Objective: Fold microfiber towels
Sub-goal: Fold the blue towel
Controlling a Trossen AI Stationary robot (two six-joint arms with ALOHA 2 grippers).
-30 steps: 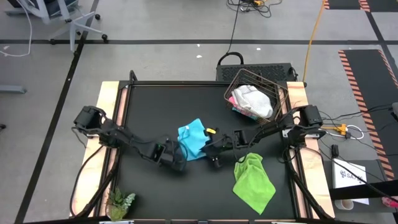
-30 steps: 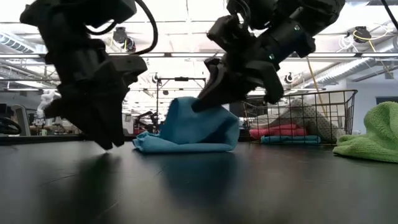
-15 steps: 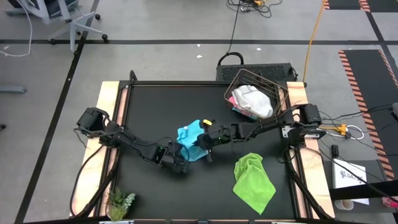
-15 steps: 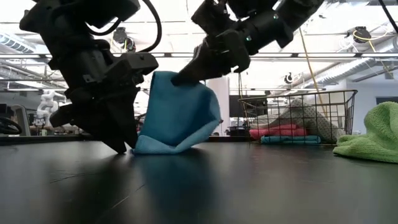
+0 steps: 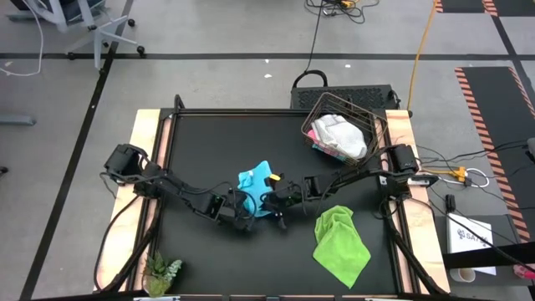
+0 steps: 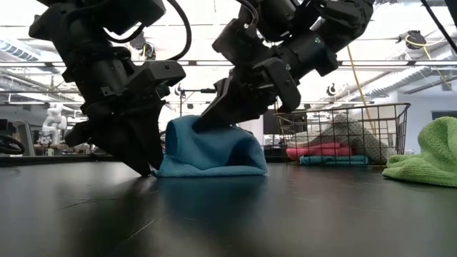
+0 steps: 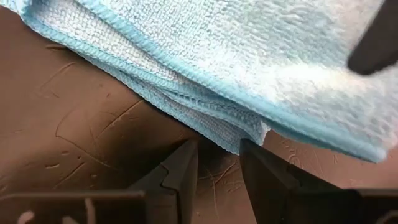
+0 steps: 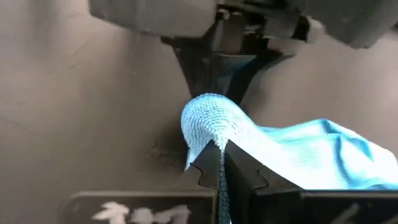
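Low view has my right tool (image 6: 207, 123) clenched on a raised fold of the blue towel (image 6: 211, 148) mid-tabletop (image 5: 209, 142), while my left tool (image 7: 217, 163), fingers parted and holding nothing, sits at its corner. If the pinch slips, I judge the fold will flop back unevenly. High view suggests the bunched towel's long axis runs toward the basket (image 5: 374, 125), though I can't be sure.

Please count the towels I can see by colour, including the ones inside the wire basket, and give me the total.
Light blue: 2, one on the table, one in the basket
Lime green: 1
Pink: 1, in the basket
White-grey: 1, in the basket
Total: 5 towels
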